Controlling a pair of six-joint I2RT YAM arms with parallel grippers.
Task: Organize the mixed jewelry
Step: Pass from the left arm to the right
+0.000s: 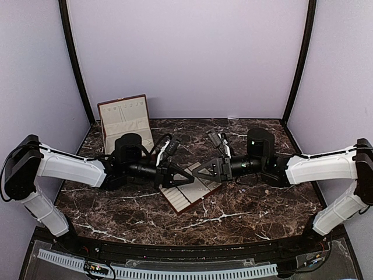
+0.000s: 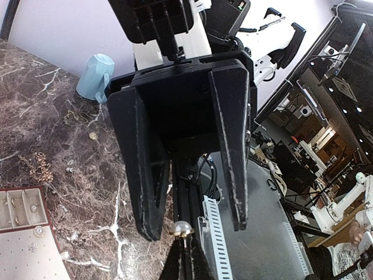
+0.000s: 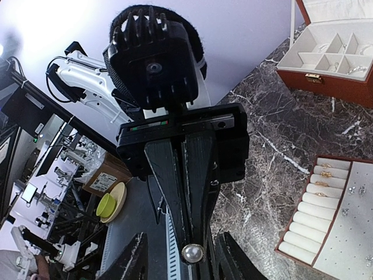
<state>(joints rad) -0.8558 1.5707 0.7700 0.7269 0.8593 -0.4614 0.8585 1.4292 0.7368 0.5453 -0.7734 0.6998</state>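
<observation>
My left gripper is shut on a pearl stud earring (image 3: 192, 253), held at its fingertips above the cream slotted tray (image 1: 189, 197). My right gripper is open and faces it tip to tip, with its fingers (image 2: 145, 175) either side of the pearl (image 2: 181, 228) and not touching it. In the top view both grippers, left (image 1: 185, 179) and right (image 1: 197, 174), meet over the tray. Loose jewelry lies on the marble: a thin chain (image 2: 38, 166) and small pieces (image 2: 93, 135). Gold rings (image 3: 323, 175) and tiny studs (image 3: 352, 189) sit in the tray.
The reddish-brown box with cream lining (image 1: 124, 121) stands open at the back left and shows in the right wrist view (image 3: 326, 58) with several compartments. A pale blue cup (image 2: 99, 76) stands at the table's right side. The marble table (image 1: 245, 210) has purple walls behind.
</observation>
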